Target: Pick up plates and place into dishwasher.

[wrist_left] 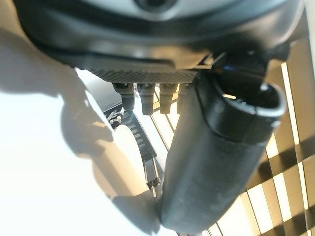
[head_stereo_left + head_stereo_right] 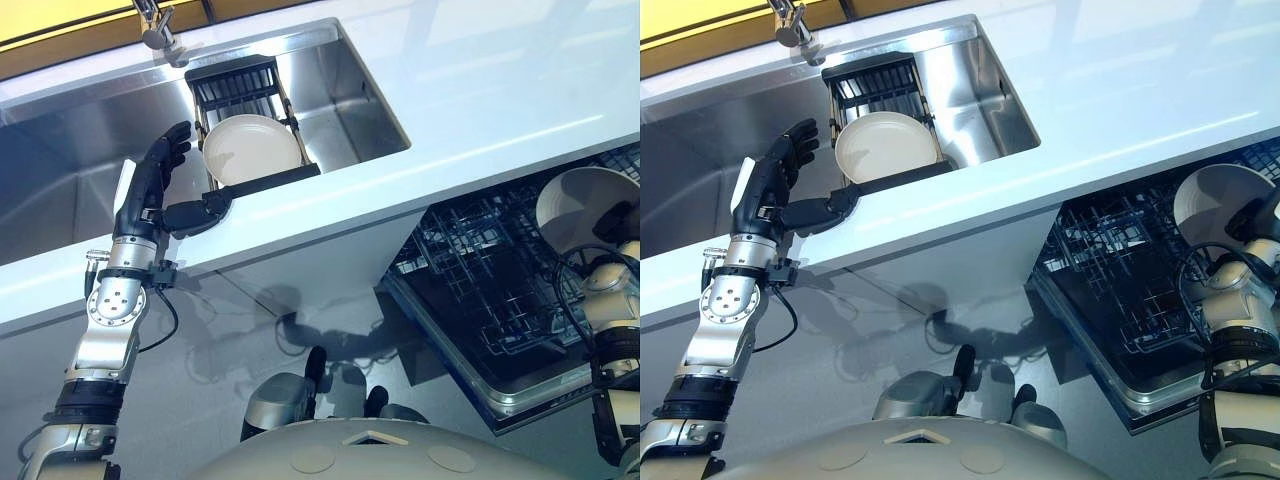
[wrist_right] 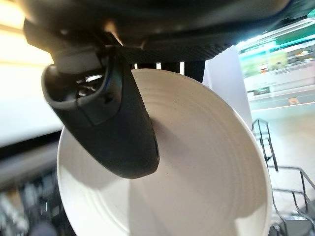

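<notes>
A white plate [image 2: 250,148] leans in a black dish rack [image 2: 238,82] inside the steel sink [image 2: 350,90]. My left hand [image 2: 150,190] is open just left of it, fingers pointing forward. Its thumb [image 1: 216,162] reaches toward the rack's front bar, and I cannot tell whether it touches. At the far right my right hand [image 2: 618,222] is shut on a second white plate [image 3: 206,172], thumb pressed on its face. That plate [image 2: 585,205] is held tilted, face up, above the dark wire rack [image 2: 480,290] of the open dishwasher.
A white countertop [image 2: 480,90] runs around the sink, with a chrome faucet [image 2: 155,28] at the back left. The dishwasher rack is pulled out below the counter edge at the right, over its steel door [image 2: 520,395].
</notes>
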